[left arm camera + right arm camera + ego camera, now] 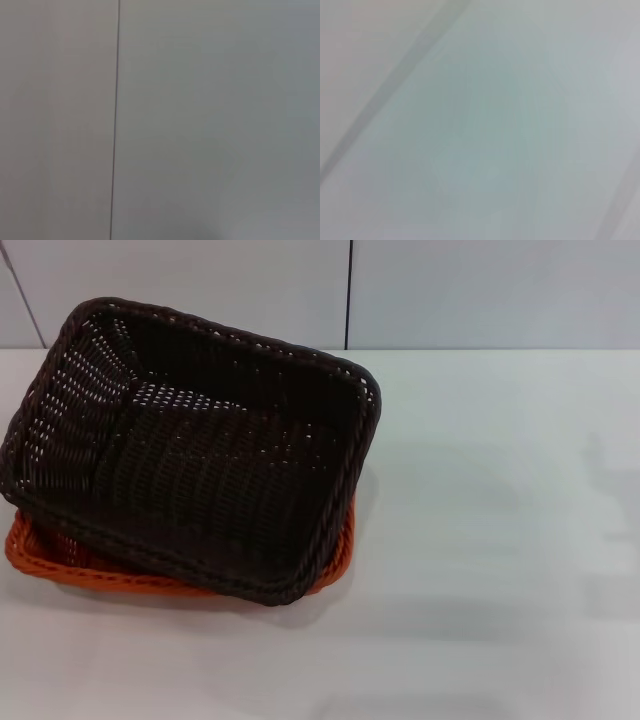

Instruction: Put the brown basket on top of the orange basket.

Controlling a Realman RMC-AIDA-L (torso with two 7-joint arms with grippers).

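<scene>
Dark brown rectangular wicker basket (200, 450) is seated, skewed, atop the orange woven basket (30, 555) on the white table (500, 540). Squarer alignment is advised. Neither gripper is seen; their state cannot be told.

Robot body out of frame in head, L wrist and R wrist views. Colours, shapes, cables, screws, markings: can't tell.
</scene>
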